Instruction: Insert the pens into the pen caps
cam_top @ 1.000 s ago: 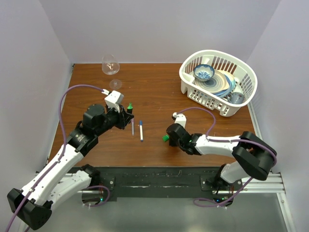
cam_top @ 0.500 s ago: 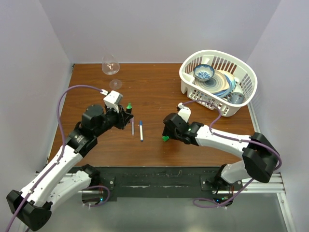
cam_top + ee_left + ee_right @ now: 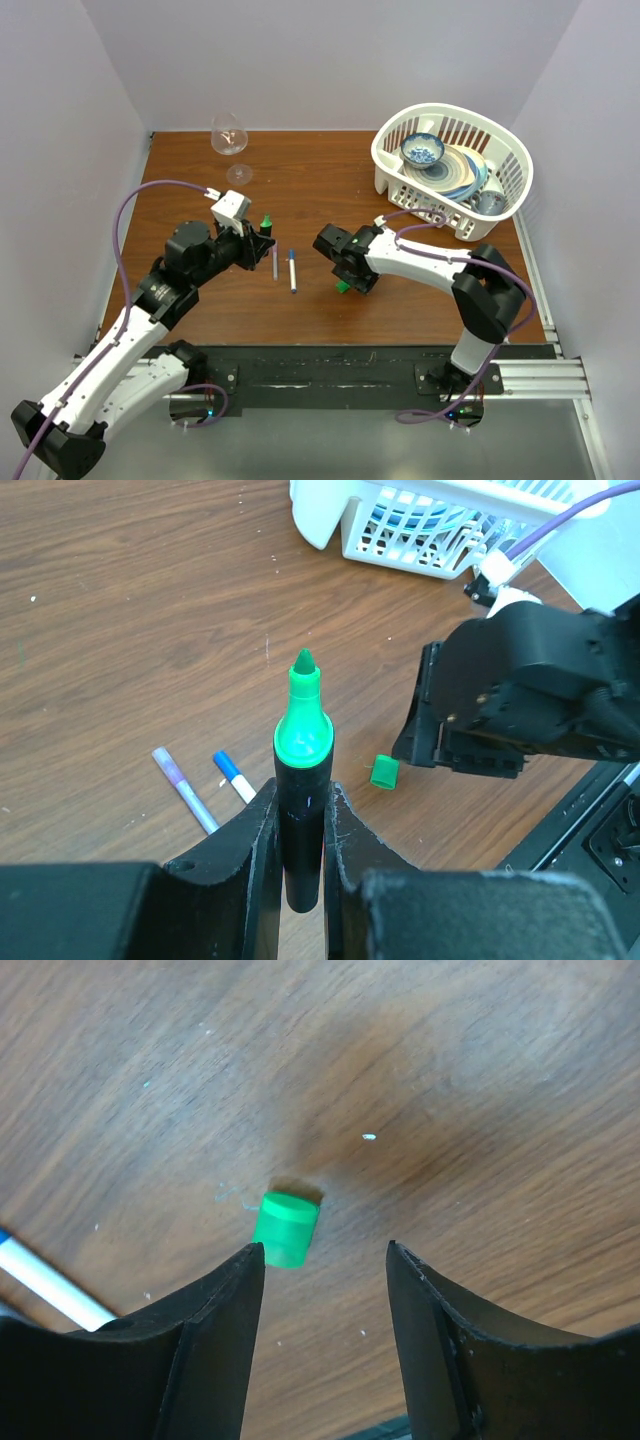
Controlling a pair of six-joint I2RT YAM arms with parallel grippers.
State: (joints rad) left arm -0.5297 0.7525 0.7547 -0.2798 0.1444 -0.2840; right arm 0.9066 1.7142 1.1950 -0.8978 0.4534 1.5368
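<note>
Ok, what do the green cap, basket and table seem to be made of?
Green cap: probably plastic; smooth, matte, one even colour.
Basket: white plastic; moulded slats, slight sheen.
Table: wood or wood-look laminate; brown grain lines show, but the pictures don't settle which.

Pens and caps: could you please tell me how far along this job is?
Done: the white pen and purple pen look capped. In hand: the left hand grips the black marker; the open right hand hovers over the green cap. Left: that marker.
</note>
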